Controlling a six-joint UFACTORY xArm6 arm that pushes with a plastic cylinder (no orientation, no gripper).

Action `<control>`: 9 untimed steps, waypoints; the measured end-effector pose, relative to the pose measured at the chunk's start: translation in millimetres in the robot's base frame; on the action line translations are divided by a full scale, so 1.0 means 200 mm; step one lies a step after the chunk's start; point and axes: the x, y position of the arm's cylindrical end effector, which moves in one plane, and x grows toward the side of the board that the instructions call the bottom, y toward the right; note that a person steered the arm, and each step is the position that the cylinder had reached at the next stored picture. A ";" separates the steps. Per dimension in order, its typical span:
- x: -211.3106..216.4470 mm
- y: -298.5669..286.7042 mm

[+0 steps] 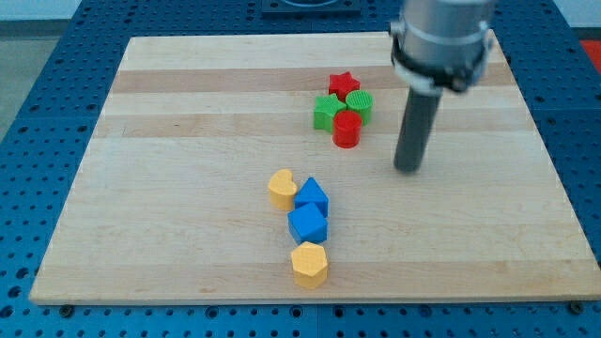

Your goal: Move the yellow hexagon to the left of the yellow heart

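The yellow hexagon (309, 264) lies near the board's bottom edge, just below a blue cube (307, 224). The yellow heart (282, 188) lies up and to the left of it, touching a second blue block (313, 197). These blocks form a short slanted line. My tip (408, 170) rests on the board to the right of the middle, well to the right of and above the yellow hexagon, touching no block.
A cluster sits at the upper middle: a red star (344, 84), a green block (360, 102), a green star (327, 113) and a red cylinder (346, 130). It lies left of my tip. The wooden board (188, 141) rests on a blue perforated table.
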 end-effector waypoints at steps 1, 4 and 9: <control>0.57 -0.22; 0.57 -0.47; 0.01 -0.76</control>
